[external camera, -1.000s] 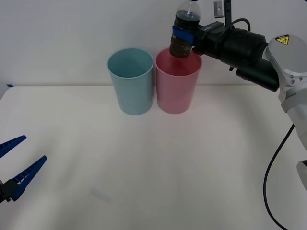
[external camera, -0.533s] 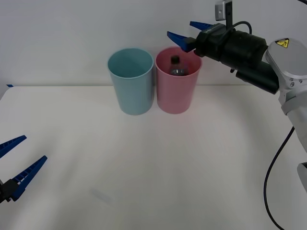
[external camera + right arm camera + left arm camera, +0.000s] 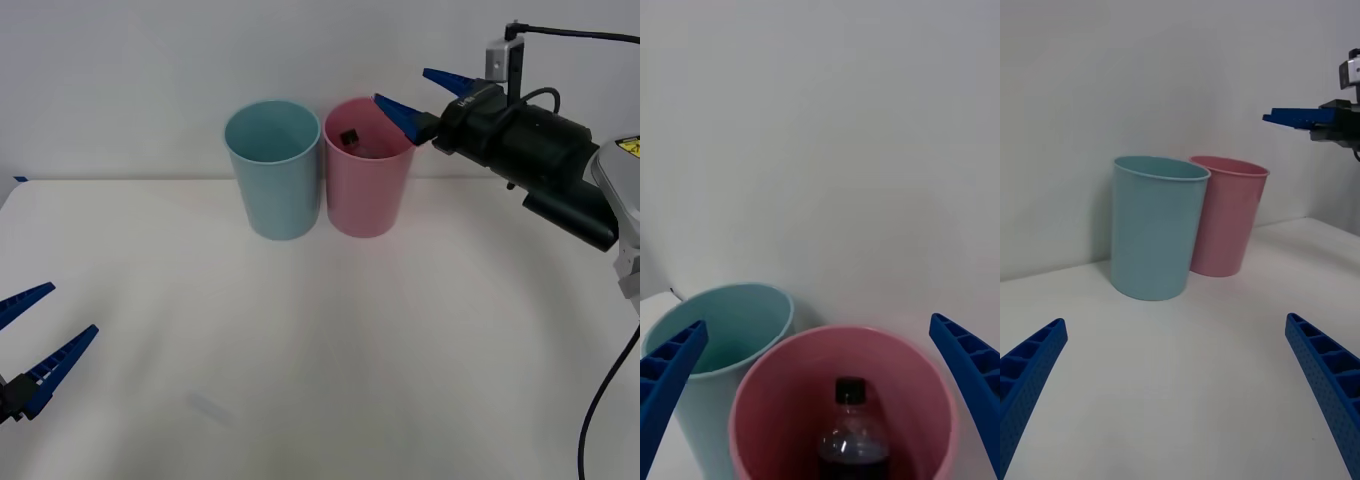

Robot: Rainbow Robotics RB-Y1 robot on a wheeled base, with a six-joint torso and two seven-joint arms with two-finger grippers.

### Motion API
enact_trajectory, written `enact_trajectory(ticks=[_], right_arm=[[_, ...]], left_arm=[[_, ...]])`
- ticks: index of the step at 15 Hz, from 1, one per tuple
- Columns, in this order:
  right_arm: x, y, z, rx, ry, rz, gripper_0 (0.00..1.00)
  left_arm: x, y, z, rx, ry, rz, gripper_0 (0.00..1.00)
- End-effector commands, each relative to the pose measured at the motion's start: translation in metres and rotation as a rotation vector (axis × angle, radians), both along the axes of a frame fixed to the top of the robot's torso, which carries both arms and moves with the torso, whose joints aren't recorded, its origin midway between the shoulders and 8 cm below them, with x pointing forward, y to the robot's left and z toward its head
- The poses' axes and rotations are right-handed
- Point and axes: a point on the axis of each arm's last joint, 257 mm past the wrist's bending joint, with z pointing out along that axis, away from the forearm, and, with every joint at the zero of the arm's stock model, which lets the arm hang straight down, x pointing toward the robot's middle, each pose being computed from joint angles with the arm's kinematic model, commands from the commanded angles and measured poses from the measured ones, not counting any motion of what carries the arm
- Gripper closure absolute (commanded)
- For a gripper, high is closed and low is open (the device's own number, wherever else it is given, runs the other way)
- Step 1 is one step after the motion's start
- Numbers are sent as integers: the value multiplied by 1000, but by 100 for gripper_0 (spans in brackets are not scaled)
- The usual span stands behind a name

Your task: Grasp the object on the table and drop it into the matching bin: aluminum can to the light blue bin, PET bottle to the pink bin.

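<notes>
White desk (image 3: pixel 330 340) against pale wall (image 3: pixel 130 70), bottle (image 3: pixel 853 439) inside pink bin (image 3: pixel 367 180), right tool (image 3: pixel 425 92) wide above rim, left tool (image 3: pixel 35 345) wide, low at near edge.

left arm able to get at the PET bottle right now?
Probably not. The PET bottle sits deep inside the pink bin, walled all round, with the light blue bin beside it on the left. The open left gripper hovers at the table's near left edge.

A plain pale grey wall (image 3: pixel 150 60) rises directly behind the white table's (image 3: pixel 330 340) far edge, evenly lit.
</notes>
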Motion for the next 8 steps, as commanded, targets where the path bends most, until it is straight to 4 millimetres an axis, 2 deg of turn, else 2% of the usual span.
enact_trajectory(ticks=[1, 4, 8], right_arm=[[-23, -21, -10, -20, -16, -21, 0], [-54, -53, -32, -47, -16, -62, 0], [-88, -82, -55, -67, -7, -96, 0]], left_arm=[[0, 0, 0, 0, 0, 0, 0], [0, 0, 0, 0, 0, 0, 0], [0, 0, 0, 0, 0, 0, 0]])
